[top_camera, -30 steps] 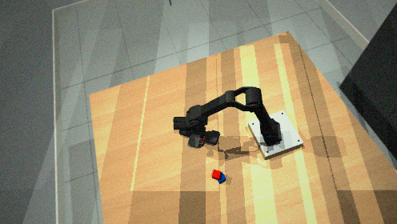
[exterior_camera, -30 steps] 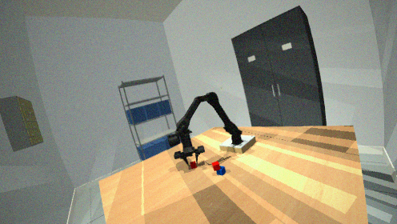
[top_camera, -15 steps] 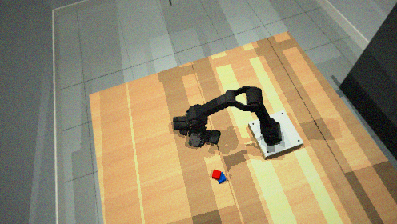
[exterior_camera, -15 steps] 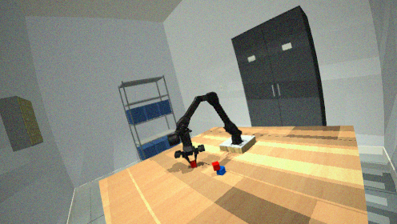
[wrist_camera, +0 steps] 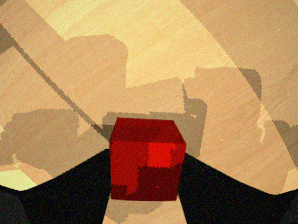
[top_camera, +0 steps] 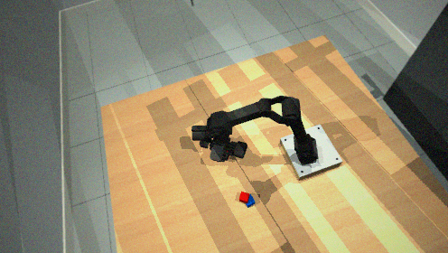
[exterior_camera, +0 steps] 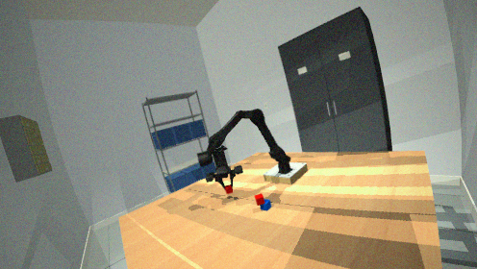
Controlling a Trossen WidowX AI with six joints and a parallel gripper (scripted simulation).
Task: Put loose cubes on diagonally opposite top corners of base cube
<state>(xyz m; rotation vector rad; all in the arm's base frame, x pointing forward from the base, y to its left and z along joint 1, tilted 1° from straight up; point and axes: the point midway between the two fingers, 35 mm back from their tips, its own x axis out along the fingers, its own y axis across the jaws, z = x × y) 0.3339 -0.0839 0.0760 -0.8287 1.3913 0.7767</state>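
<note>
Writing and labels: no legible writing, brand or label on any item in the three views.

Pincer [wrist_camera: 145,192]: partly closed, shut on a red cube [wrist_camera: 147,157]. In the wrist view the two dark fingers press the cube's left and right faces, low centre of the frame. In the exterior view the pincer [exterior_camera: 228,183] hangs left of centre, pointing down, with the held cube [exterior_camera: 229,189] at its tips; whether the cube touches the surface cannot be told. In the top view the pincer [top_camera: 224,151] sits centre frame and hides the cube.

Arm [top_camera: 253,113]: black, arched from a pale base plate [top_camera: 331,155], right of centre in the top view, to the pincer.

Blue cube [top_camera: 250,201]: on the surface [top_camera: 158,203], lower centre of the top view, well apart from the pincer; lower right of the pincer in the exterior view [exterior_camera: 265,205]. No blue shows in the wrist view.

Second red cube [top_camera: 244,197]: resting on the blue cube, covering its upper-left part in the top view; above it in the exterior view [exterior_camera: 260,198].

Surface: wood-striped, crossed by shadow bands.

Background, exterior view: metal shelf [exterior_camera: 175,136] with blue bins at left; dark cabinet [exterior_camera: 337,86] at upper right.
</note>
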